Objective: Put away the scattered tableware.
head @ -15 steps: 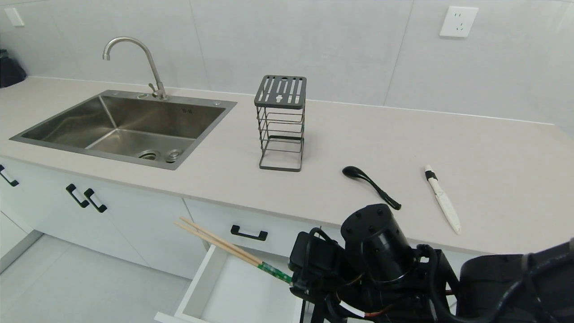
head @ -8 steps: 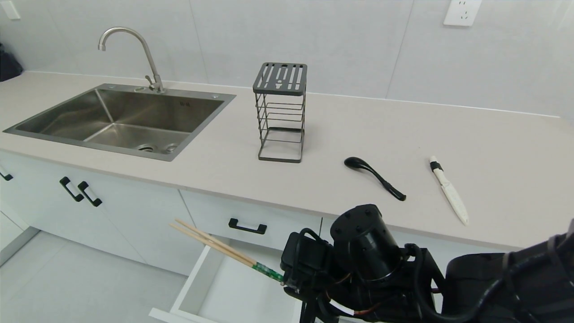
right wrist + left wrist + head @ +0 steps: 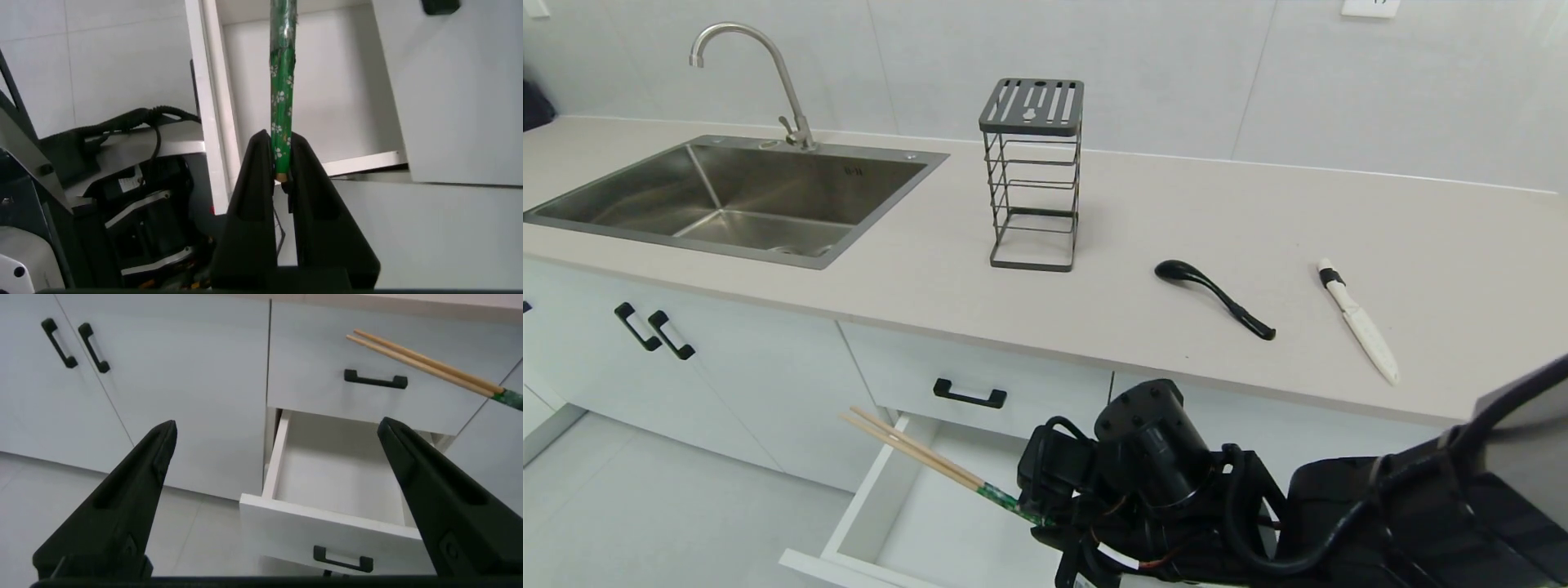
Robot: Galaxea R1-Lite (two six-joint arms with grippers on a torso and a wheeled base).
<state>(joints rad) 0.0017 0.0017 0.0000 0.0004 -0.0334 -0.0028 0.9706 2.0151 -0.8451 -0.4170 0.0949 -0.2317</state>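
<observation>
A pair of wooden chopsticks (image 3: 915,453) with green ends (image 3: 282,73) is held over the open white drawer (image 3: 907,531) below the counter. My right gripper (image 3: 1036,514) is shut on the green ends (image 3: 280,167), and the sticks slant up and to the left. My left gripper (image 3: 278,429) is open with nothing between its fingers; it faces the cabinet front, with the drawer (image 3: 343,474) and the chopsticks (image 3: 425,363) ahead of it. A black spoon (image 3: 1213,296) and a white knife (image 3: 1357,321) lie on the counter at the right.
A dark wire rack (image 3: 1033,175) stands mid-counter. A steel sink (image 3: 727,196) with a faucet (image 3: 768,65) is at the left. A shut drawer with a black handle (image 3: 969,395) sits above the open one. Cabinet doors (image 3: 163,392) are to the left.
The head camera has shifted, so the counter sits higher in the picture. My right gripper has come down a little toward the open drawer with the chopsticks in it.
</observation>
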